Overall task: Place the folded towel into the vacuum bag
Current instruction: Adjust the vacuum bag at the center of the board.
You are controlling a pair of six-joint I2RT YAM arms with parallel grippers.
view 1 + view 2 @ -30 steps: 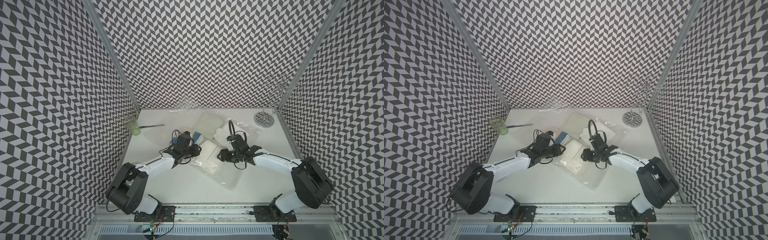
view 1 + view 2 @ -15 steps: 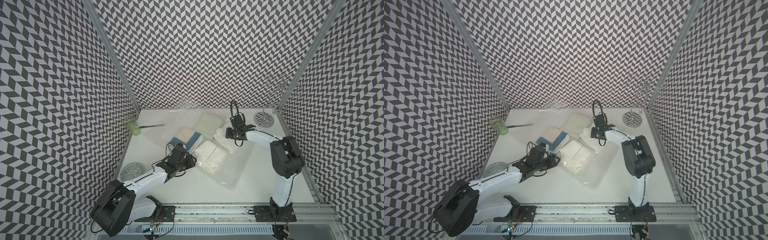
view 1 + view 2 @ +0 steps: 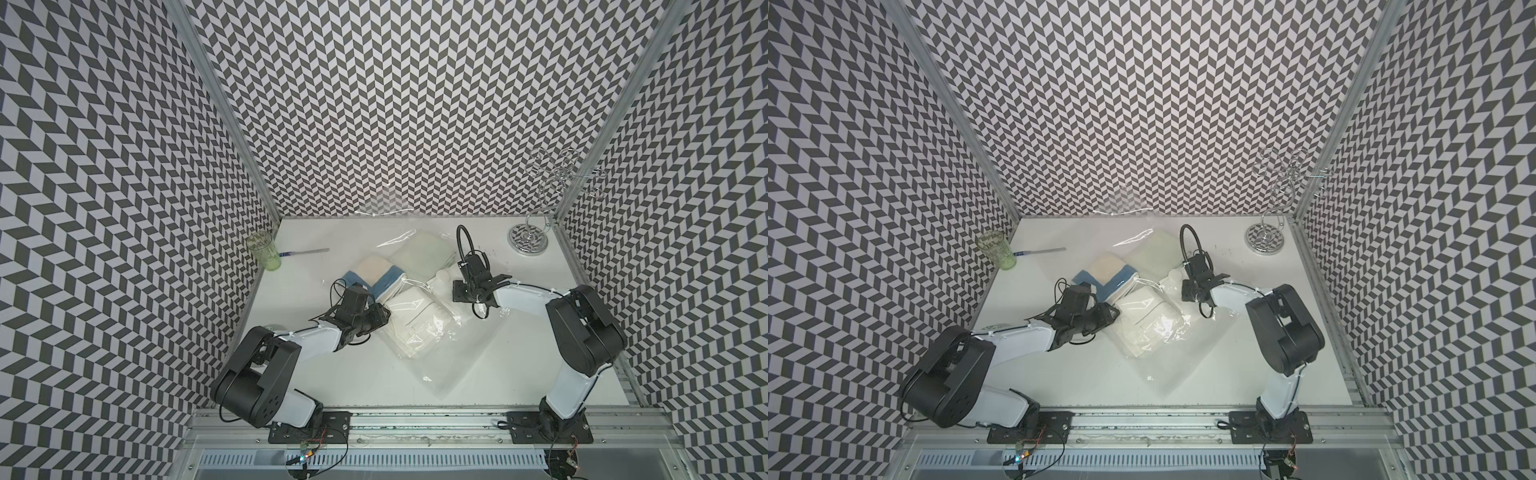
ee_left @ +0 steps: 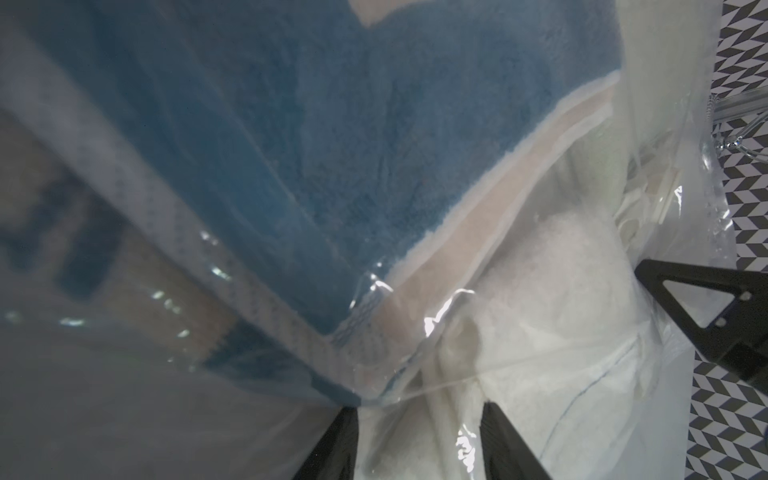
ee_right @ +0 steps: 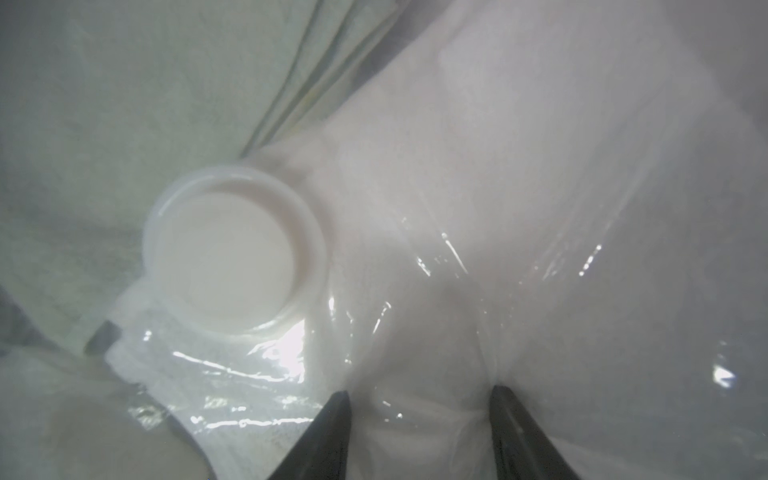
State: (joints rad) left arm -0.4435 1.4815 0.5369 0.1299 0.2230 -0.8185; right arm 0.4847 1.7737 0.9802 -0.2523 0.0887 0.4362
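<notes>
Vacuum bag [image 3: 451, 361] lies diagonally across the table [image 3: 357, 374], with its near end flat and empty. Just beyond that end, the white folded towel [image 3: 415, 324] rests under the glossy film, so it appears to be inside the bag.

The left gripper [image 3: 386, 312] sits low at the towel's left edge. In the left wrist view its fingers [image 4: 336, 449] stand apart, with film and white terry between them and no clamping evident. This position would suit nudging the towel deeper or letting it go.

The right gripper [image 3: 457, 293] sits on the bag, to the right of the towel. In the right wrist view its fingers [image 5: 328, 436] are apart. Creases in the film run to the tips, which suggests they press the film down to steady the bag. The round white valve [image 5: 232, 249] lies just beside them.

Farther back, a blue-and-beige towel [image 3: 374, 270] and a pale green towel [image 3: 424, 251] lie side by side, both apparently under film. The bag's far edge rises against the back wall.
</notes>
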